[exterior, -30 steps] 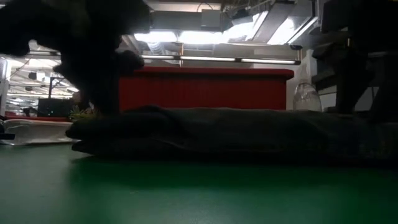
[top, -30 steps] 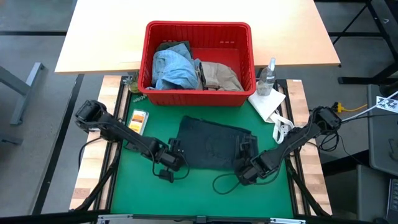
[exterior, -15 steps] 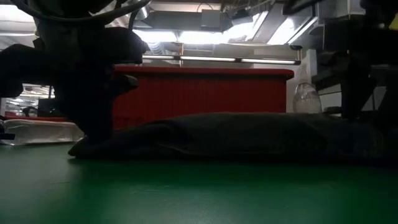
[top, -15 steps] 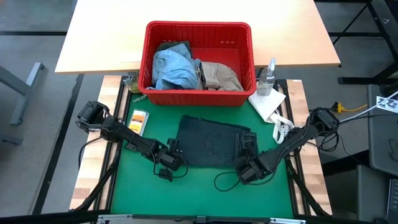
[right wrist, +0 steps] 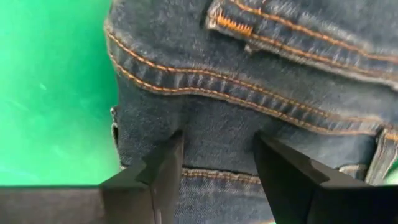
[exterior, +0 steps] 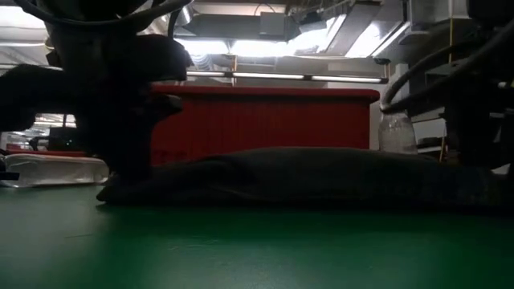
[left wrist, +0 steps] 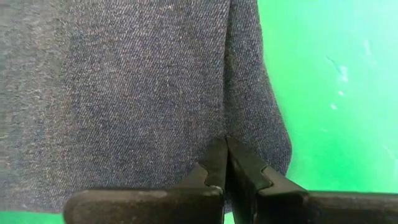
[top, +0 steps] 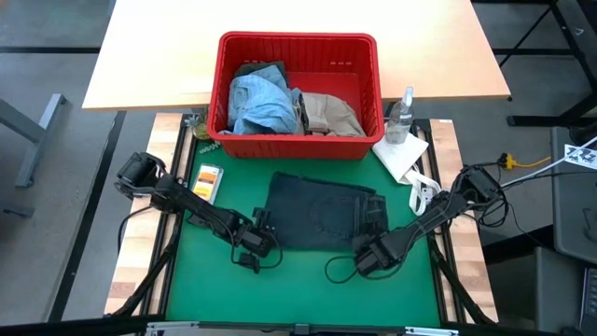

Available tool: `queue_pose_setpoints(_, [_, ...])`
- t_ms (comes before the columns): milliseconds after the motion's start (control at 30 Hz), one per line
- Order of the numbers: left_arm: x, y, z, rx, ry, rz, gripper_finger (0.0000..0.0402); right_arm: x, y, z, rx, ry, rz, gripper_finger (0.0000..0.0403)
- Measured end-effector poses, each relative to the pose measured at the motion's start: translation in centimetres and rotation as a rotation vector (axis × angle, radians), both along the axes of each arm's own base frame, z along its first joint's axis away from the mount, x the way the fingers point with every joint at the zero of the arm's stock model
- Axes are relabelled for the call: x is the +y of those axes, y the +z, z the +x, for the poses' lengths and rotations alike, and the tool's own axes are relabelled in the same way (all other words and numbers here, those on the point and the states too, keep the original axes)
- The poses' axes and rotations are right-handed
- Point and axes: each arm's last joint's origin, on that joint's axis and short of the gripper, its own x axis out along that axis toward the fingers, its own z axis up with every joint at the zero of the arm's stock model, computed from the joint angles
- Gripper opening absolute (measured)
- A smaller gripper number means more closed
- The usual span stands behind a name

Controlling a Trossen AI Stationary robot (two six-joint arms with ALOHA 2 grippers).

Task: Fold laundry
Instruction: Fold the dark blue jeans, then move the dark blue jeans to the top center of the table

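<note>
Dark navy jeans (top: 320, 215) lie folded into a flat packet on the green mat (top: 298, 289). My left gripper (top: 257, 239) is shut at their near-left corner, pointing steeply down. My right gripper (top: 373, 246) stands open over the near-right corner. Its two fingers straddle the orange-stitched waistband (right wrist: 217, 93). In the low view the packet (exterior: 321, 172) rests on the mat across its whole length. Light blue denim (top: 260, 101) and a beige khaki piece (top: 329, 114) lie in the red basket (top: 298, 39) beyond the mat. My left gripper's shut fingertips (left wrist: 217, 155) meet on the jeans' top layer close to the left edge (left wrist: 273, 134), coming from above. A crease (left wrist: 227, 74) runs away from the tips. How much cloth lies between them does not show. The jeans lie flat on the mat. My right gripper's open fingertips (right wrist: 169, 152) stand at the waistband from above; I cannot tell whether they touch it.
A clear spray bottle (top: 402, 114) and a white cloth (top: 401, 155) sit at the mat's far right, with a white object (top: 424, 194) nearer. A small card (top: 207, 179) lies at the far left. A cable loop (top: 338, 271) lies near the right gripper.
My left gripper has gone down with the jeans' left end. That end was raised off the mat and now lies on it, so the packet is flatter. My right gripper has sunk toward the jeans' near-right corner and tipped more steeply down, staying open.
</note>
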Motion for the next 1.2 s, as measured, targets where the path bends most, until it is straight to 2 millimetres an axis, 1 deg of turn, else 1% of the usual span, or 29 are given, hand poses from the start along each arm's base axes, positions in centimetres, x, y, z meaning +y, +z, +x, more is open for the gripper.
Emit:
queue_pose_setpoints(200, [-0.2, 0.9, 0.8, -0.025, -0.017, 0.02, 0.0, -0.7, 0.0, 0.2, 0.034, -0.07, 0.021, 0.02])
queue_pose_setpoints(333, [-0.7, 2.2, 1.2, 0.003, -0.06, 0.045, 0.0, -1.1, 0.5, 0.1, 0.085, -0.087, 0.005, 0.02])
queue_pose_setpoints(533, [-0.8, 4.3, 1.7, 0.056, -0.111, 0.09, 0.0, -1.0, 3.1, 0.4, 0.137, -0.088, -0.061, 0.02])
queue_pose_setpoints(700, [-1.0, 5.8, 2.6, 0.02, -0.146, 0.093, 0.0, -0.9, 5.5, 1.0, 0.097, -0.062, -0.144, 0.02])
queue_pose_setpoints(767, [-0.8, 6.4, 3.1, 0.003, -0.153, 0.095, 0.0, -0.9, 6.3, 1.3, 0.067, -0.046, -0.191, 0.02])
queue_pose_setpoints(867, [-0.1, 7.4, 3.9, -0.026, -0.151, 0.101, 0.0, -1.6, 7.0, 1.7, 0.048, -0.033, -0.26, 0.02])
queue_pose_setpoints(967, [1.1, 8.1, 4.7, -0.043, -0.148, 0.114, 0.0, -2.5, 7.3, 2.0, 0.072, -0.015, -0.288, 0.02])
queue_pose_setpoints(1100, [3.7, 8.3, 5.5, -0.043, -0.092, 0.127, 0.0, -4.2, 7.1, 2.6, 0.13, 0.013, -0.286, 0.02])
queue_pose_setpoints(1200, [6.0, 8.3, 6.0, -0.039, -0.025, 0.129, 0.0, -5.7, 6.8, 3.0, 0.155, 0.025, -0.324, 0.02])
